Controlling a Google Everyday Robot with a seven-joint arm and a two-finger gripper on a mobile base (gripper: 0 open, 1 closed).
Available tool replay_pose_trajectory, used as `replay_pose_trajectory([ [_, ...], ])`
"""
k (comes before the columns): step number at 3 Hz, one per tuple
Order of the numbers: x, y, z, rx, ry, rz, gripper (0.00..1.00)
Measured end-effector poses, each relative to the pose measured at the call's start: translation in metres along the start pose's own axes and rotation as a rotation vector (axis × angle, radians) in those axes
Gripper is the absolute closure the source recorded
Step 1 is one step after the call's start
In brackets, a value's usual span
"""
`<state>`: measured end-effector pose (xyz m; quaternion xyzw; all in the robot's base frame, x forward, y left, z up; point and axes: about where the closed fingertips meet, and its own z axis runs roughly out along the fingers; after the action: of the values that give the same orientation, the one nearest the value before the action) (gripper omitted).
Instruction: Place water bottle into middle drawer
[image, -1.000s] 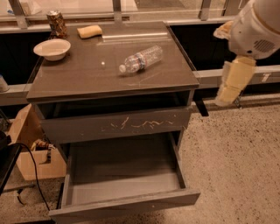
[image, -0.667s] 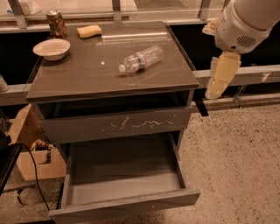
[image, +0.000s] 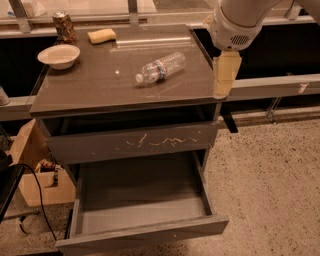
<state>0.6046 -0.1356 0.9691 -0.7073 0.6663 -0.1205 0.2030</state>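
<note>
The water bottle (image: 160, 67), clear with a white cap and pale label, lies on its side on the grey cabinet top (image: 100, 90), cap toward the front left. The middle drawer (image: 145, 234) is pulled out at the bottom, with a plain grey front, and nothing lies in it. Above it is a closed drawer front with pale scratch marks (image: 150, 142). My gripper (image: 225, 76), cream-coloured under a white wrist, hangs at the right edge of the cabinet top. It is to the right of the bottle, apart from it and holding nothing.
A white bowl (image: 59, 55), a patterned can (image: 64, 27) and a yellow sponge (image: 101, 35) sit at the back left of the top. A cardboard box (image: 30, 172) and a black cable (image: 42, 200) are left of the cabinet. Speckled floor (image: 270, 180) lies to the right.
My arm has moved left toward the cabinet, and the gripper has come from beside it to its right top edge. The bottle and drawer have not moved.
</note>
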Motion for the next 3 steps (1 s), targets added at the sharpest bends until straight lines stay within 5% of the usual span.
replay_pose_trajectory([
  [2, 0.0, -0.004, 0.003, 0.013, 0.017, -0.027, 0.0],
  [3, -0.012, -0.031, 0.012, 0.053, 0.025, -0.106, 0.0],
])
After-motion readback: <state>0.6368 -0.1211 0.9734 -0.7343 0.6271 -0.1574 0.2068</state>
